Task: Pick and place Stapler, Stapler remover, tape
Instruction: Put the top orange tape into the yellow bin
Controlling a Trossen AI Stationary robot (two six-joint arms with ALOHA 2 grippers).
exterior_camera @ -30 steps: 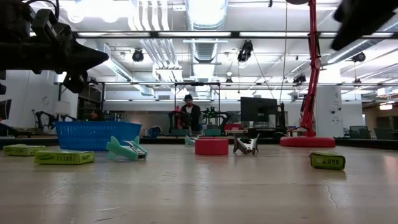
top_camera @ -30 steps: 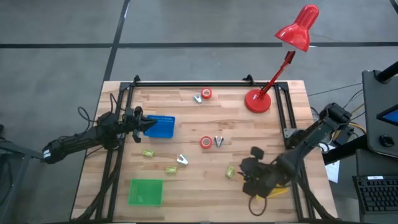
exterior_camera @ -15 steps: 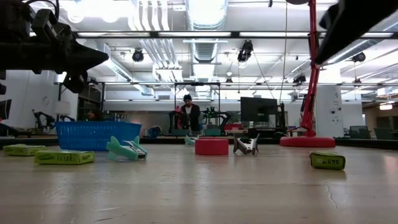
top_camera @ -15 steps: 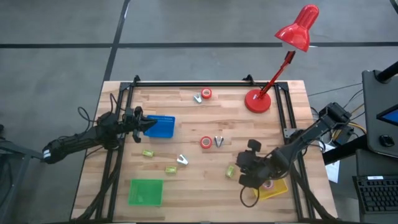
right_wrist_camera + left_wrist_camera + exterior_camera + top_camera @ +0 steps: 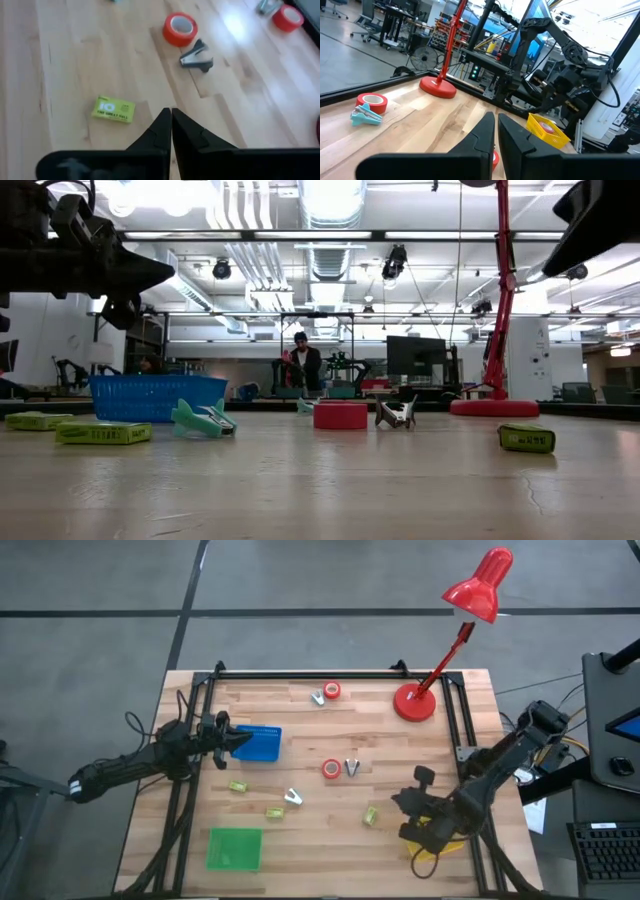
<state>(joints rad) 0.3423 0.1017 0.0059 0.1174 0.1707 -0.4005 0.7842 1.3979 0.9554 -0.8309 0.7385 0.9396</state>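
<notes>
A red tape roll (image 5: pixel 330 769) lies mid-table beside a dark staple remover (image 5: pixel 351 767); another red tape roll (image 5: pixel 332 691) sits at the far edge. The right gripper (image 5: pixel 408 830), fingers closed and empty, hovers near the yellow basket (image 5: pixel 446 847). The left gripper (image 5: pixel 240 740), closed and empty, hangs over the blue basket (image 5: pixel 262 745)
</notes>
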